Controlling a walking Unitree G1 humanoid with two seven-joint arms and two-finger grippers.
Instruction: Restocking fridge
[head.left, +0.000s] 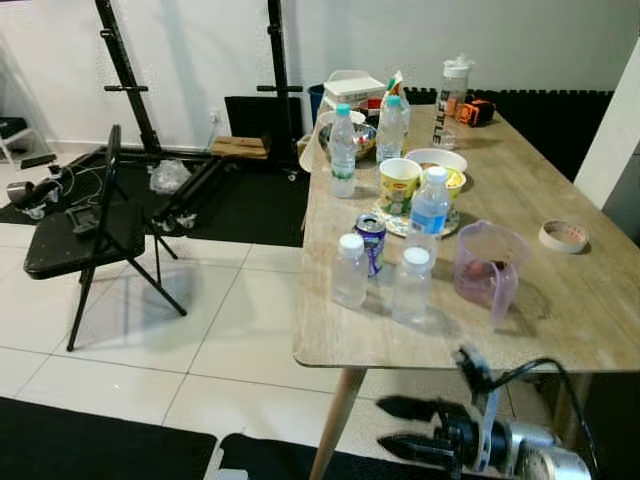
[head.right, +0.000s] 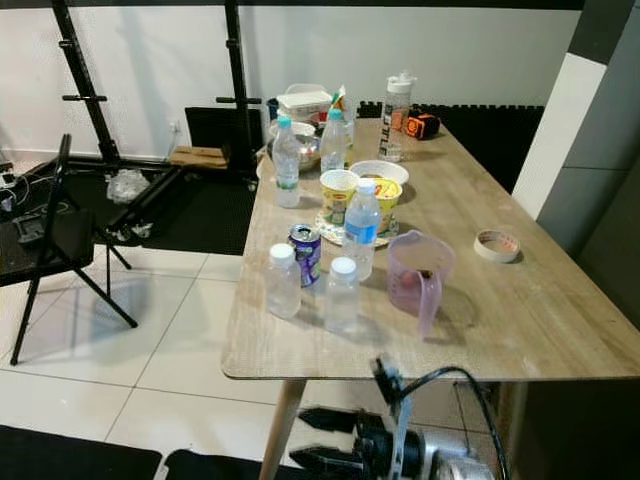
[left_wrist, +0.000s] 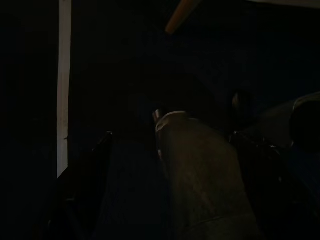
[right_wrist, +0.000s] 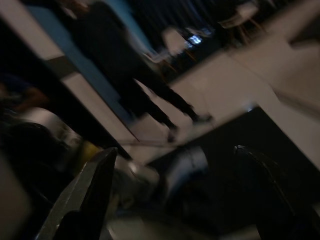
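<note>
Drinks wait on the bench while both hands hang low

A long wooden bench (head.left: 560, 300) runs away from the robot over a white tiled floor (head.left: 180, 330), with black mats beyond it. To the robot's left a black folding chair (head.left: 90, 235) stands well apart from the bench, and a black rack (head.left: 135, 90) rises against the white wall.

On the bench, nearest the front edge, two clear bottles with white caps stand side by side: the left bottle (head.left: 350, 272) and the right bottle (head.left: 412, 287). Just behind and between them stands a purple can (head.left: 371, 242). To the right of this group sits a translucent pink jug (head.left: 487, 268), upright, with something dark inside. Behind the can a blue-labelled bottle (head.left: 430, 212) stands beside a yellow cup (head.left: 400, 185) and a white bowl (head.left: 436, 160). Further back stand two teal-capped bottles (head.left: 343, 150), then a metal bowl, a white box and a tall flask (head.left: 452, 95). A roll of tape (head.left: 563, 236) lies alone toward the right edge.

The right hand (head.left: 405, 428) hangs below the front edge of the bench, its two black fingers spread apart and holding nothing. The left hand (left_wrist: 170, 150) sits in deep shade; its fingers also stand apart and grip nothing
</note>
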